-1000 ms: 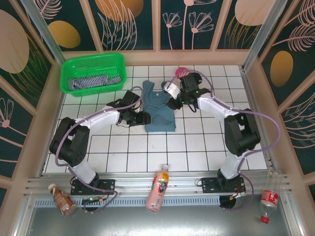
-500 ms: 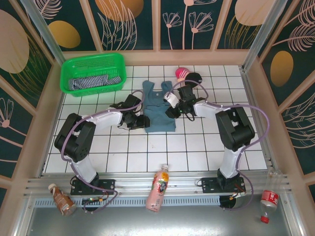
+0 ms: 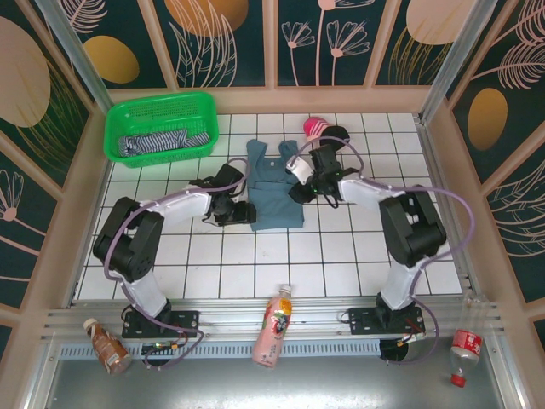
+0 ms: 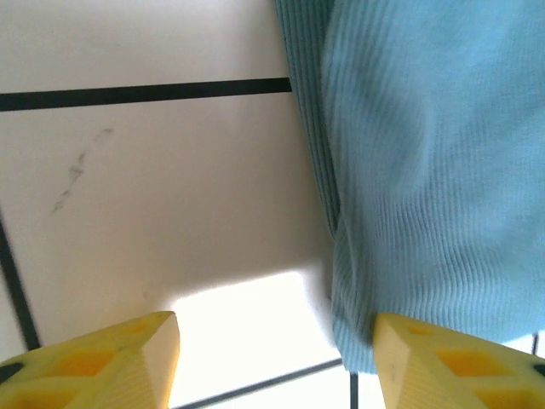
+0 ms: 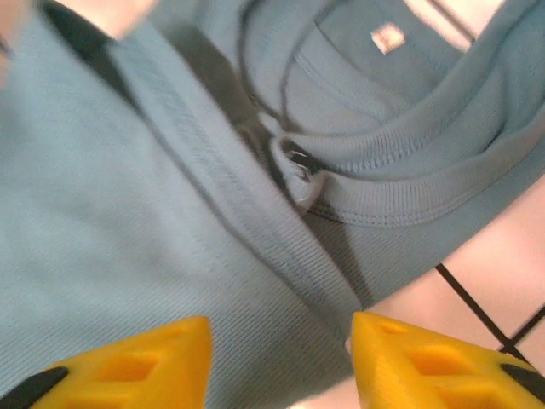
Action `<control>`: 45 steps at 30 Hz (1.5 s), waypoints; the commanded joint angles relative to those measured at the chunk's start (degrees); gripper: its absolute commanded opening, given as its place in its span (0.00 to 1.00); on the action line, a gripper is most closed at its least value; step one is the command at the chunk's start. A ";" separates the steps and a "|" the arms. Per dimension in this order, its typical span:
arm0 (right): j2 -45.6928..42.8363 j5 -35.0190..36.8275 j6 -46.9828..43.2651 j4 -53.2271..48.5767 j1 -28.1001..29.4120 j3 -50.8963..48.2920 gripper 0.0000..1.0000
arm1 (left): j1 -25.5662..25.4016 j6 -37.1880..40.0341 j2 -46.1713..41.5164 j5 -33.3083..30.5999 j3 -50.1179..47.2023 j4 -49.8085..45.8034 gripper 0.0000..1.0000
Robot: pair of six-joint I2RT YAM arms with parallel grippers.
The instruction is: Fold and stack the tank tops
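The left tool (image 4: 277, 362) is low over the white-tiled counter (image 4: 170, 213). Its two yellow fingers are spread wide, and bare tile and a lower corner of the blue-grey cloth lie between them. The blue-grey tank top (image 4: 426, 170) lies flat on the counter, ahead of this tool and off to one side. Its ribbed side edge runs down to the finger (image 4: 443, 358) on the right of the wrist view. I cannot tell whether cloth and finger touch there.

The right tool (image 5: 281, 362) hangs close over the same top from the opposite side. Its fingers are also parted, with cloth beneath and between them and nothing pinched. Just ahead of it the stitched neckline (image 5: 409, 170) curves across, with a small white label (image 5: 387, 38) inside the collar. A strip of tile shows beside one fingertip.

In the overhead view the two tools flank the blue-grey top, one at each long edge. The striped tank top (image 3: 157, 143) lies bunched in the green basket (image 3: 162, 100), well away from both tools and out beyond the left one. A pink-and-black toy (image 3: 324, 129) sits on the counter just past the right tool.
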 commanded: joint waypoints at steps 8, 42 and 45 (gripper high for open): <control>-15.80 0.20 -13.71 10.43 12.07 -21.03 0.68 | 4.39 1.90 -7.18 -1.09 1.84 -5.86 0.73; -5.85 6.05 -17.40 5.24 17.22 -14.34 0.17 | 6.44 3.93 -10.86 -3.10 -1.61 -7.50 0.75; -10.32 0.74 -12.48 -2.32 18.36 -14.09 0.15 | 6.60 4.33 -11.66 -3.48 -0.85 -8.47 0.75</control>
